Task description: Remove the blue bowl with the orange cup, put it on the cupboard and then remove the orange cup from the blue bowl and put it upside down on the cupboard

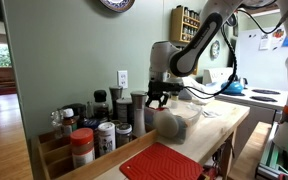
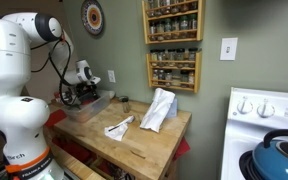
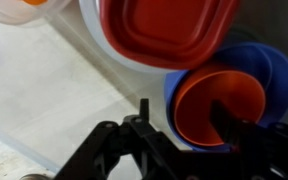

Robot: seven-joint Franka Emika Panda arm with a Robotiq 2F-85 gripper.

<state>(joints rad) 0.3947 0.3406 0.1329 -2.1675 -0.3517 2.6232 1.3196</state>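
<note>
In the wrist view the orange cup (image 3: 216, 100) sits inside the blue bowl (image 3: 262, 62) at the right. My gripper (image 3: 184, 118) is open and straddles their near rim. One finger is outside the bowl and the other is inside the cup. The bowl lies next to a container with a red lid (image 3: 169, 25). In both exterior views the gripper (image 1: 157, 98) (image 2: 84, 92) is low over the pale wood top of the cupboard (image 1: 227, 120) (image 2: 144, 145). The bowl and cup do not show in those views.
Spice jars (image 1: 94, 130) and a red ridged mat (image 1: 164, 162) stand at one end of the top. A white cloth (image 2: 159, 108) and a crumpled paper (image 2: 118, 126) lie on it. A wall spice rack (image 2: 172, 40) hangs above. A blue kettle (image 2: 282, 155) sits on the stove.
</note>
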